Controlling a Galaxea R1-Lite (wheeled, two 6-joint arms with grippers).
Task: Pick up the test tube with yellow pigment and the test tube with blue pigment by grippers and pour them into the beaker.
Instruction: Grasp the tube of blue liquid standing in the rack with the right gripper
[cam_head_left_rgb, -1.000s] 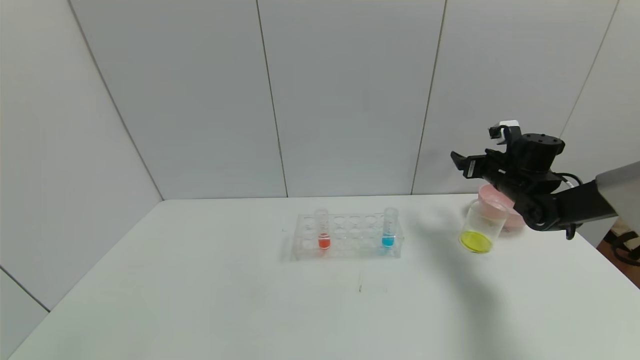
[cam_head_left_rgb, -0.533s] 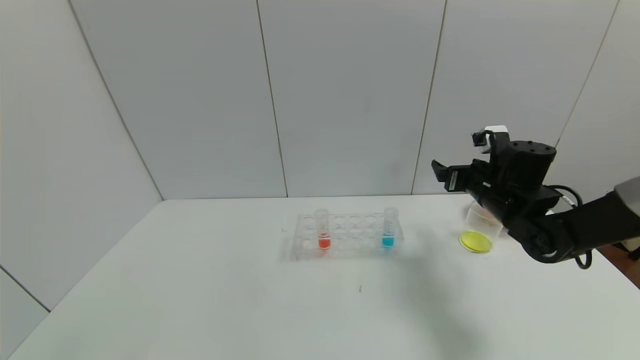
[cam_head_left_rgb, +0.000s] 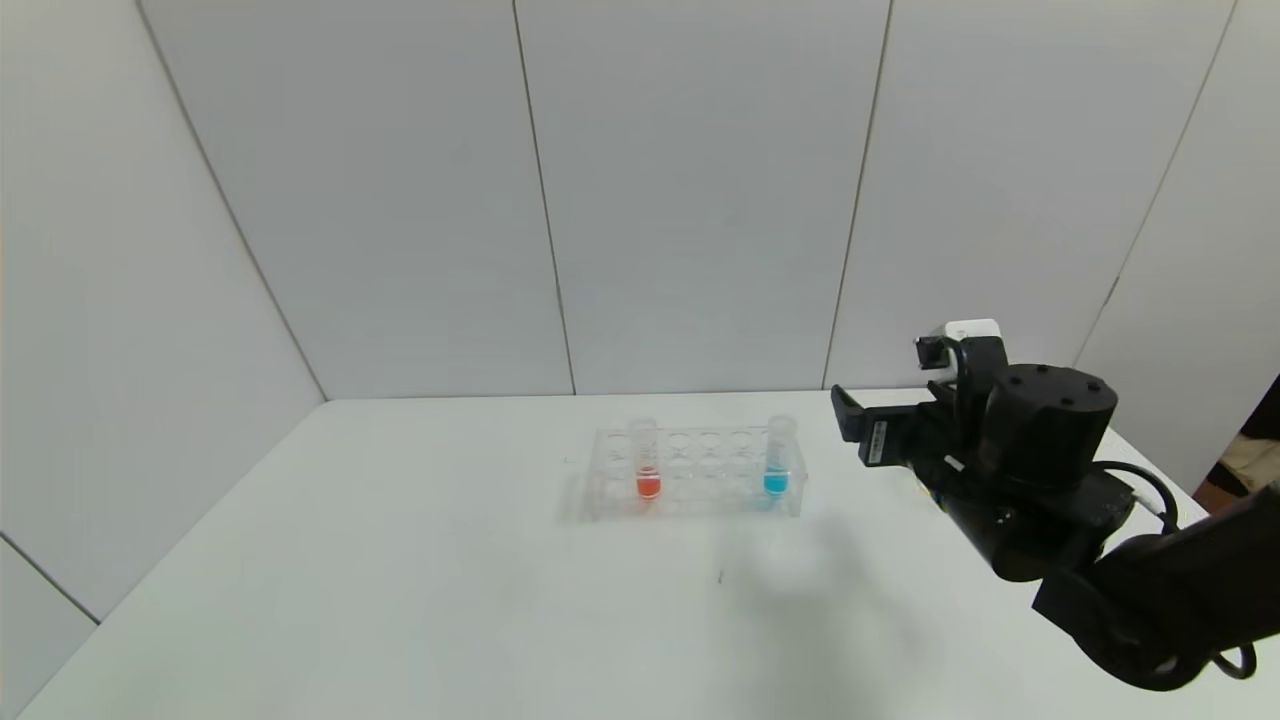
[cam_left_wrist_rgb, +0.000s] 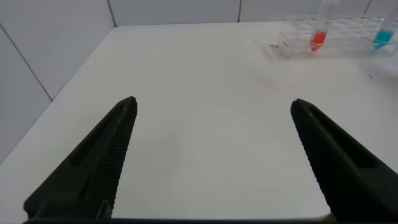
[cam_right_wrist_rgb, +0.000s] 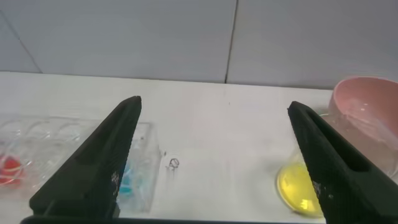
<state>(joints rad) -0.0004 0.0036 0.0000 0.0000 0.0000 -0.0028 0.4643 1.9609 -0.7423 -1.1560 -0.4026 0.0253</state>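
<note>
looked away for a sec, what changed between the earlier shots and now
The right gripper swung leftward from above the beaker toward the rack, its fingers open and empty; in the head view its arm now hides the beaker and pink bowl. The blue test tube and red-orange tube stayed in the rack. The left gripper is open, parked.

Head view high, frontal; wrist views low, sharing rack (cam_head_left_rgb: 695, 472).

rack mid-table, beaker and bowl to its right

the rack (cam_head_left_rgb: 695, 472) is set mid-table (cam_head_left_rgb: 400, 580). the test tube with blue pigment (cam_head_left_rgb: 778, 458) is held in its right end, another tube (cam_head_left_rgb: 645, 460) near its left end. the beaker (cam_right_wrist_rgb: 305, 186) is placed right of the rack, the bowl (cam_right_wrist_rgb: 367, 115) just behind it.
</note>
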